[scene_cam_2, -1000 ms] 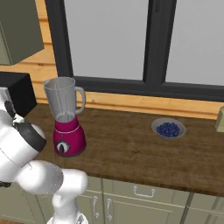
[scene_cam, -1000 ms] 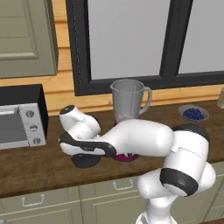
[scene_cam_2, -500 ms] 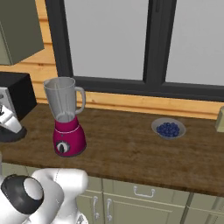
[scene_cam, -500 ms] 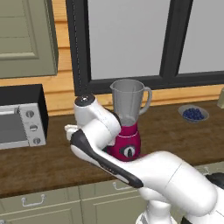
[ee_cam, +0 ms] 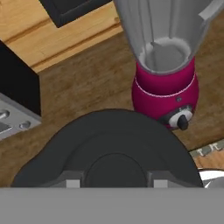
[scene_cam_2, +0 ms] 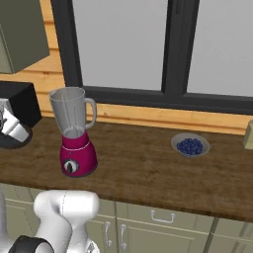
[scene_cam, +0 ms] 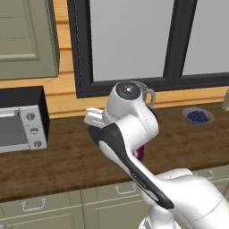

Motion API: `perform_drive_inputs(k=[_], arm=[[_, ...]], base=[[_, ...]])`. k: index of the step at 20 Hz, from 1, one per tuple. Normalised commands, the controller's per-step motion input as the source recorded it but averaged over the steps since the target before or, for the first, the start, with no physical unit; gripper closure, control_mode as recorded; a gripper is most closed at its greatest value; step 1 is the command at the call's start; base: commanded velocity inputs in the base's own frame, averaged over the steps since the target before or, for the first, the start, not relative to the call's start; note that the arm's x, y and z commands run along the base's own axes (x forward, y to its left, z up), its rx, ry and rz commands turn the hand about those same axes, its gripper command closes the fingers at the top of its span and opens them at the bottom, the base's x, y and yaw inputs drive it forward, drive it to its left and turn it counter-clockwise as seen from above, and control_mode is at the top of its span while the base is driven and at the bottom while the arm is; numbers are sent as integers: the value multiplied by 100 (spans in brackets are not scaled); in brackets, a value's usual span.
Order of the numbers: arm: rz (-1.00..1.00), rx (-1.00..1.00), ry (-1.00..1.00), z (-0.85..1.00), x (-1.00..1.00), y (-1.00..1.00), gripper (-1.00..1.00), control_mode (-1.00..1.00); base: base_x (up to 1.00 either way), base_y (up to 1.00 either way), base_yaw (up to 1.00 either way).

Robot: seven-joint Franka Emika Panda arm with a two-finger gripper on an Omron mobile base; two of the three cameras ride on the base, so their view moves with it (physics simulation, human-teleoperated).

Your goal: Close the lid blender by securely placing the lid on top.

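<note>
The blender (scene_cam_2: 74, 133) stands on the wooden counter, a magenta base with a black dial under a clear, open-topped jar with a side handle. In the left base view my arm hides most of the blender (scene_cam: 150, 96). The lid (ee_cam: 109, 148), a flat black disc with a raised centre, fills the lower hand view, and my gripper (ee_cam: 116, 181) is shut on it. The gripper (scene_cam_2: 11, 127) hangs with the lid (scene_cam_2: 15, 141) above the counter, left of the blender and below its rim. From the hand, the blender (ee_cam: 166, 87) lies ahead and to the right.
A silver and black toaster oven (scene_cam: 20, 125) sits at the counter's left end, close behind the gripper. A bowl of blue berries (scene_cam_2: 190, 146) rests to the right of the blender. A dark window frame and wood panelling run behind; drawers line the counter front.
The arm has swung up from low over the counter. The gripper and the lid have risen and now hang higher beside the blender. The blender and bowl have stayed put.
</note>
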Motion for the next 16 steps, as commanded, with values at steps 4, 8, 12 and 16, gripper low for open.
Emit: perform_drive_inputs(k=[4, 8, 12, 16], arm=[[0, 12, -3, 100, 0, -15, 100, -100], [0, 11, 0, 100, 0, -12, 100, -100], [0, 6, 0, 100, 0, -20, 100, -100], [4, 0, -3, 84, 16, -44, 100, -100]], base=[[0, 0, 0], [0, 0, 0], [0, 0, 0], [0, 0, 0]])
